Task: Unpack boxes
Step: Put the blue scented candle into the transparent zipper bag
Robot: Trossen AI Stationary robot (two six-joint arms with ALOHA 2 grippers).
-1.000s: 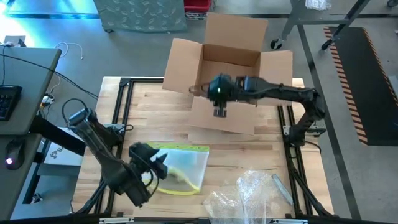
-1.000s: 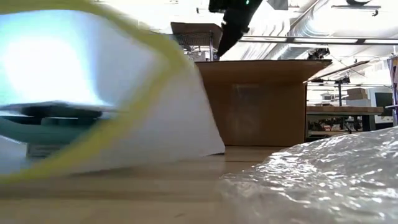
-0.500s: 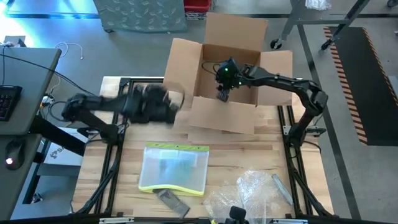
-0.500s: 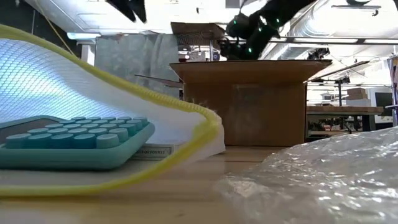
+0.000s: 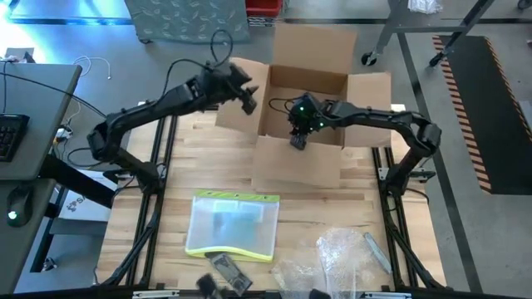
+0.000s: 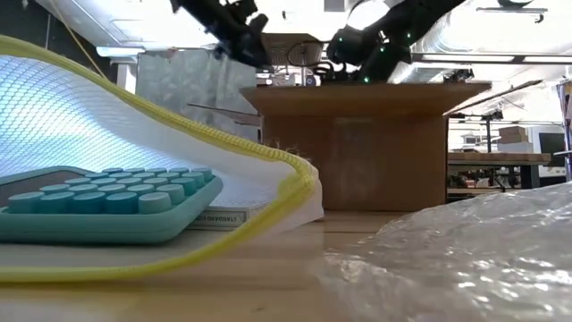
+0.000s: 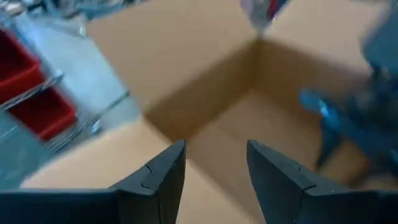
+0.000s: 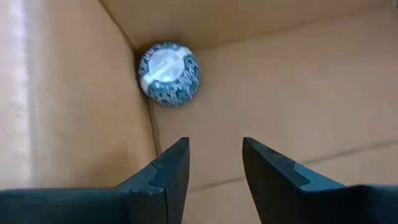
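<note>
Cardboard carton (image 5: pixel 303 112) beneath both empty grippers: right gripper (image 5: pixel 298 143) inside, left gripper (image 5: pixel 248 97) at flap.

Clear yellow-edged sleeve (image 5: pixel 233 225) holding teal calculator (image 6: pixel 107 201); crinkly film (image 5: pixel 332 256) nearby on wooden table (image 5: pixel 324 203).

Workshop or lab: exposed ceiling ducts (image 6: pixel 500 36), workbenches (image 6: pixel 487 159), red bins (image 7: pixel 37 102), hazard-striped floor mat (image 5: pixel 490 108).

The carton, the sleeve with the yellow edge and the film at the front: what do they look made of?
Carton: plain brown cardboard, matte, with folded-out flaps. Sleeve: clear soft plastic, apparently with a fine mesh texture, yellow trim; a teal calculator shows through. Film: thin crinkly clear plastic, glossy, possibly bubble wrap.
</note>
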